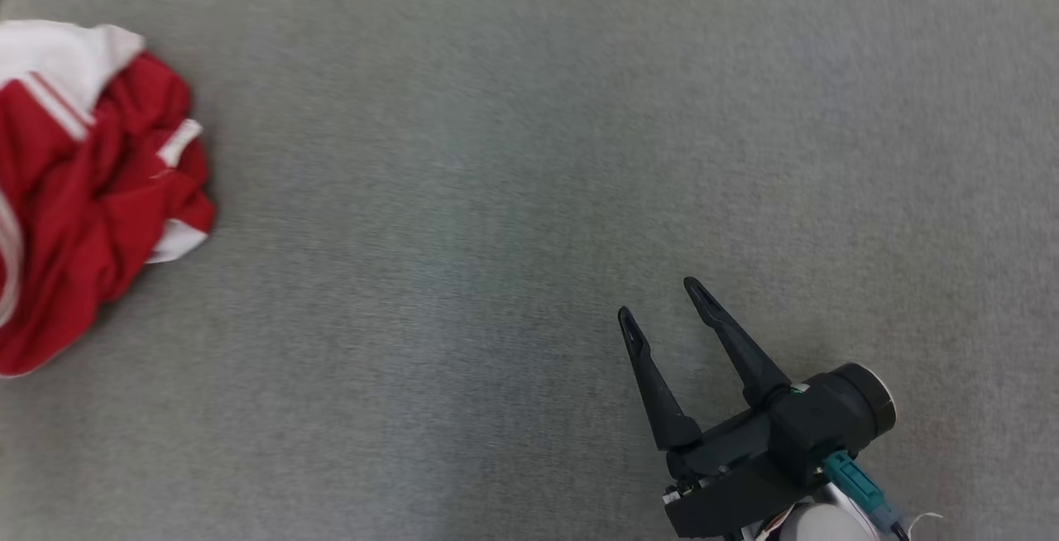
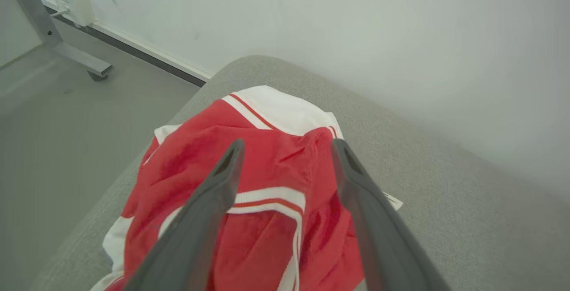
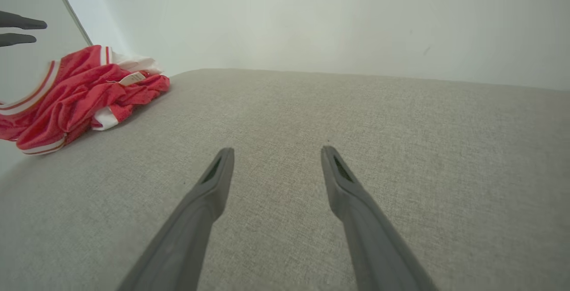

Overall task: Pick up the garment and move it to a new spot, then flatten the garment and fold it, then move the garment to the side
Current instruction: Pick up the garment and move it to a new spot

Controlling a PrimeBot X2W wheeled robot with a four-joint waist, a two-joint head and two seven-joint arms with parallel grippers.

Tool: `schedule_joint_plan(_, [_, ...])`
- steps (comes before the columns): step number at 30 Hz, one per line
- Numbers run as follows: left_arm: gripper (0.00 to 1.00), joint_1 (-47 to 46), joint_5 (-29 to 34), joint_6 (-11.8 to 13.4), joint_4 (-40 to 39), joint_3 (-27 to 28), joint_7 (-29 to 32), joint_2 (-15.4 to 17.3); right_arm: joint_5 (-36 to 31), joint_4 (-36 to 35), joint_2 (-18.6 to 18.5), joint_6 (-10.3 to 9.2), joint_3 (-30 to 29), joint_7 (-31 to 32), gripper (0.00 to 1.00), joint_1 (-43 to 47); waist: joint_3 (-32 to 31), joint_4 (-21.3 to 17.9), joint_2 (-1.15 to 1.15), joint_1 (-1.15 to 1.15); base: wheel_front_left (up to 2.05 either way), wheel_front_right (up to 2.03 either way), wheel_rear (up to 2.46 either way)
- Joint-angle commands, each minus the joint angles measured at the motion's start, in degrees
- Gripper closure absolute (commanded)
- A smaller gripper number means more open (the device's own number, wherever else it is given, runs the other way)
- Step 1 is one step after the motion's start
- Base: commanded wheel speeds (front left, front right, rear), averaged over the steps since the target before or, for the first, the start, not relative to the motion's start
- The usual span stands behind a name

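Note:
A crumpled red garment [image 1: 91, 193] with white stripes and white trim lies bunched at the left edge of the grey cushioned surface [image 1: 496, 152]. In the left wrist view the garment [image 2: 267, 184] lies just beneath my left gripper [image 2: 287, 148], whose fingers are spread open above it with nothing held. My right gripper [image 1: 662, 301] hovers open over bare grey fabric at the lower right, far from the garment [image 3: 80, 95]. The right wrist view shows the left gripper's two fingertips [image 3: 20, 30] at its top left, above the garment.
A white wall [image 3: 311, 15] rises behind the surface. Beyond the surface's left edge, the left wrist view shows the floor [image 2: 53, 126], a metal frame leg on a caster [image 2: 71, 55] and a white box [image 2: 73, 2] on the wall.

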Motion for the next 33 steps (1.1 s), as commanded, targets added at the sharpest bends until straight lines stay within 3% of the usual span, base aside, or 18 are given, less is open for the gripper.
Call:
schedule_joint_plan(1, [0.0,-1.6,-2.0,0.1,-0.4,0.2,2.3,1.2,0.4,0.2,0.0,-0.12,-0.1,-0.9,0.0,-1.3,10.1,-9.6,-0.01,-0.02,0.0,0.0,0.0])
schedule_joint_plan(6, [0.0,-2.1,-2.5,1.3,0.0,0.7,5.5,3.2,1.0,0.8,0.1,-0.12,0.0,-1.7,0.0,-1.6,10.8,-10.4,-0.01,-0.02,0.0,0.0,0.0])
schedule_joint_plan(13, [0.0,-0.4,0.5,6.3,1.5,0.8,6.9,5.9,1.9,1.7,0.0,-0.12,0.1,-2.7,0.0,-1.9,11.1,-11.2,-0.01,-0.02,0.0,0.0,0.0])
schedule_joint_plan(14, [0.16,-0.3,1.1,6.7,1.7,0.8,6.8,6.4,2.2,2.1,0.0,-0.12,0.0,-2.7,0.0,-1.9,10.9,-11.2,-0.01,-0.02,0.0,0.0,0.0])
schedule_joint_plan(15, [0.73,-0.1,1.5,6.9,1.7,0.8,6.7,6.8,2.5,2.4,0.0,-0.12,0.0,-2.8,0.0,-1.8,10.6,-11.1,-0.01,-0.02,0.0,0.0,0.0])
schedule_joint_plan(16, [1.0,0.1,1.8,6.9,1.5,0.8,6.4,7.0,2.7,2.7,0.0,-0.12,0.0,-3.0,0.0,-1.8,10.3,-11.1,-0.01,-0.02,0.0,0.0,0.0])
schedule_joint_plan(25, [1.0,1.1,2.8,6.1,-0.9,1.3,5.6,9.4,5.4,5.7,0.0,-0.12,2.1,-4.3,0.0,-2.7,4.1,-10.2,-0.01,-0.02,0.0,0.0,0.0])
schedule_joint_plan(33, [1.0,-1.1,3.1,7.6,-7.0,2.9,4.1,10.8,9.3,9.2,0.0,-0.12,3.8,-5.3,0.0,-1.6,-4.2,-10.7,-0.01,-0.02,0.0,0.0,0.0])
